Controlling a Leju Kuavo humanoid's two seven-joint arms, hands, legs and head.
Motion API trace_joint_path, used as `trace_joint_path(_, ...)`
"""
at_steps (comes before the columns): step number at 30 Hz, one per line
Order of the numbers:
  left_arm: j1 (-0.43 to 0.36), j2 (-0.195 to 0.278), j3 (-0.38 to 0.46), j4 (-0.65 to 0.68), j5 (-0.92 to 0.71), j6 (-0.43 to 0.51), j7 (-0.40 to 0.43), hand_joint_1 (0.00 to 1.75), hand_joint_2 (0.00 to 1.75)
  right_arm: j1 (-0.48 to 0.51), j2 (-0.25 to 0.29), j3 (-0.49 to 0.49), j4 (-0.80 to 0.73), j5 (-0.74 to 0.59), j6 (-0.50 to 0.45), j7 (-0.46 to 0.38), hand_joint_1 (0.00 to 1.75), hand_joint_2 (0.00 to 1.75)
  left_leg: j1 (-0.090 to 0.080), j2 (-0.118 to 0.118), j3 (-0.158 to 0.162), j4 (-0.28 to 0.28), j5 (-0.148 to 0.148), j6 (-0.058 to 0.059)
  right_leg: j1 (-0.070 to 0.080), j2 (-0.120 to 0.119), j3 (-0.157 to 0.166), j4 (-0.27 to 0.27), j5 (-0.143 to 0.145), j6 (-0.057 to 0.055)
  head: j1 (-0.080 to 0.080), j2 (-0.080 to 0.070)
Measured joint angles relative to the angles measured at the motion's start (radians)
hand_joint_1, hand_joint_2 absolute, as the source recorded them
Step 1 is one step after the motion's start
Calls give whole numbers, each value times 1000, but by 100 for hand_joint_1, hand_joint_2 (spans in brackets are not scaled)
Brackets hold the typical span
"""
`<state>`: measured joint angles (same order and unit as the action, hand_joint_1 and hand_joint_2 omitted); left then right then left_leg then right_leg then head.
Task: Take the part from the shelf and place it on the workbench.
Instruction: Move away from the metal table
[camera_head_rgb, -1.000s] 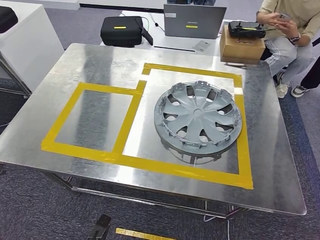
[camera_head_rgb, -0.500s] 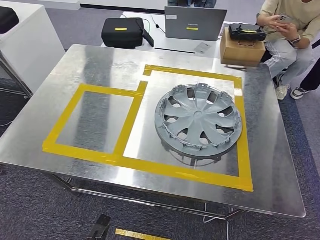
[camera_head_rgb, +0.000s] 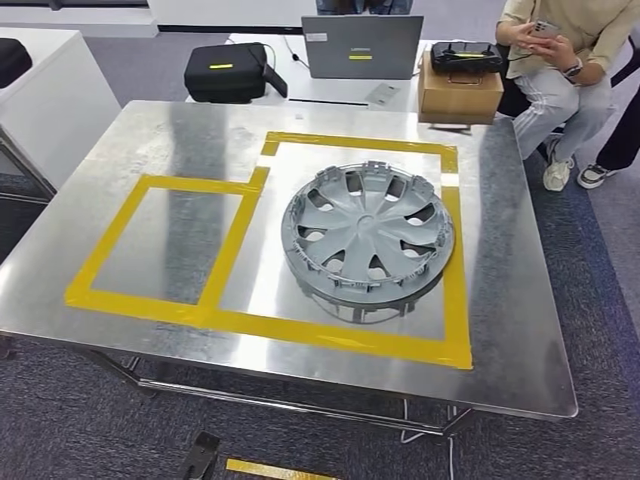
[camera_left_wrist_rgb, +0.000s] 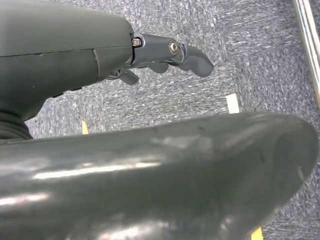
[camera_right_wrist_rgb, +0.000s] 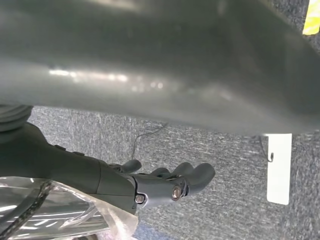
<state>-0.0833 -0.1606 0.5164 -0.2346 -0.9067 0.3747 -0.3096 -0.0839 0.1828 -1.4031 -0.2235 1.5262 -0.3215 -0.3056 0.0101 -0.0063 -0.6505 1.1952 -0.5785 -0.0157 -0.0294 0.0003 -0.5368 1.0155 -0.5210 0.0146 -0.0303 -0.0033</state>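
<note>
The grey wheel cover (camera_head_rgb: 367, 234) lay flat on the shiny metal workbench (camera_head_rgb: 521, 300), inside the bigger yellow tape box (camera_head_rgb: 450, 270). Both hands were well away from it, hanging over the grey carpet. The left hand (camera_left_wrist_rgb: 166, 52) held nothing, its fingers stretched out loosely. The right hand (camera_right_wrist_rgb: 166, 185) held nothing too, its fingers gently bent.

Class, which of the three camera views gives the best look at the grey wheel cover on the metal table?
The head view: the wheel cover lies whole and unobstructed on the metal table, inside the larger yellow tape frame. The left and right wrist views look at carpet past each robot hand, so they tell nothing about it.
</note>
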Motion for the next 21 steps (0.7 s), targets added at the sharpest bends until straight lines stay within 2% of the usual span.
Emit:
trace_joint_path(1,0,0,2,0,0,0,-1,0,0,0,0,0,0,-2,0,0,0,0,0,0,-25,66,-30,0,2,-1,-3,0,1,-2,0,0)
trace_joint_path(2,1,0,4,0,1,0,-1,0,0,1,0,0,0,-3,-1,0,0,0,0,0,-39,109,-43,2,5,-2,-6,0,2,-4,0,0)
trace_joint_path(3,2,0,5,0,2,-1,-2,0,0,1,0,0,0,-4,-1,0,0,0,-1,1,-34,112,-36,6,8,-2,-7,0,3,-4,0,0)
trace_joint_path(4,2,0,6,0,3,-1,-2,0,0,1,0,0,0,-4,-1,-1,0,0,-3,1,-11,74,-11,12,10,-2,-7,0,3,-5,0,0)
trace_joint_path(6,1,0,8,0,5,-1,-4,0,0,0,0,0,0,-4,-1,-2,0,0,-9,1,63,-64,50,32,15,-1,-5,0,4,-4,0,0)
trace_joint_path(7,0,1,9,0,6,-1,-6,0,0,-1,0,0,1,-4,-2,-4,0,0,-13,1,92,-123,68,40,16,-1,-6,1,5,-2,0,0)
trace_joint_path(8,-1,1,10,0,6,-1,-8,0,0,-2,0,0,1,-5,-2,-5,0,0,-16,1,108,-159,74,46,17,-2,-8,1,6,1,1,0)
trace_joint_path(11,0,1,12,0,8,0,-12,0,0,-3,0,0,1,-6,-3,-8,0,0,-16,2,110,-185,81,49,16,-4,-14,-2,13,18,0,0)
trace_joint_path(13,0,0,14,0,9,1,-12,0,0,-3,-3,0,1,-6,-3,-9,0,0,-11,4,112,-203,94,52,16,-3,-23,8,-2,26,1,0)
trace_joint_path(15,-1,0,14,0,9,2,-12,0,0,-2,-5,0,1,-6,-4,-9,0,0,-10,5,113,-212,101,54,17,-3,-32,20,-17,29,2,0)
trace_joint_path(18,-1,0,14,0,9,2,-12,0,0,-2,-5,0,1,-6,-4,-9,0,0,-10,5,113,-212,101,54,17,-3,-32,22,-18,29,2,0)
trace_joint_path(20,-2,0,14,0,9,2,-12,0,0,-3,-5,0,1,-6,-4,-9,0,0,-10,6,110,-212,103,57,16,-2,-44,50,-38,29,4,0)
trace_joint_path(21,-3,-2,14,0,9,2,-13,0,0,-3,-5,0,2,-7,-4,-9,0,0,-10,6,106,-211,105,59,16,-2,-62,94,-63,31,5,0)
